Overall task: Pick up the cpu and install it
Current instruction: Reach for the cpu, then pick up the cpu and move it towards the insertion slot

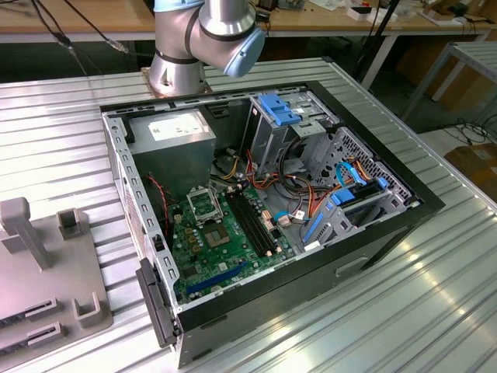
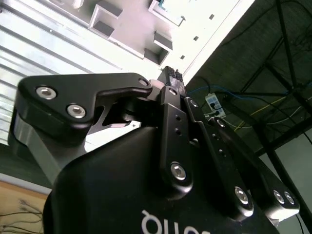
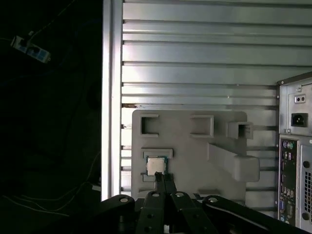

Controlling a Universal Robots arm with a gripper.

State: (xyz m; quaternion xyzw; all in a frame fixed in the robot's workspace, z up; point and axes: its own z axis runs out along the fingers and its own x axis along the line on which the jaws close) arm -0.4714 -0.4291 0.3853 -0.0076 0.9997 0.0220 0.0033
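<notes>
Gripper (image 3: pixel 161 177) tips were seen pressed together in both wrist views, with nothing held between them. On the exterior view's left, a grey tray (image 1: pixel 66 268) was laid on the ribbed metal table (image 1: pixel 62 140). In the first wrist view the cpu (image 3: pixel 155 165) was found seated flat in a shallow pocket of that tray, its silver face turned up. It was placed straight ahead of the closed tips, which were lined up over its nearer edge. Contact could not be confirmed, though a gap above it was judged likely. No long axis was offered by the square cpu, and its sides were set parallel to the tray's. Further toward the exterior view's right, the open computer case (image 1: pixel 373 241) was stood, its socket (image 1: pixel 203 205) kept well apart from the tray.
</notes>
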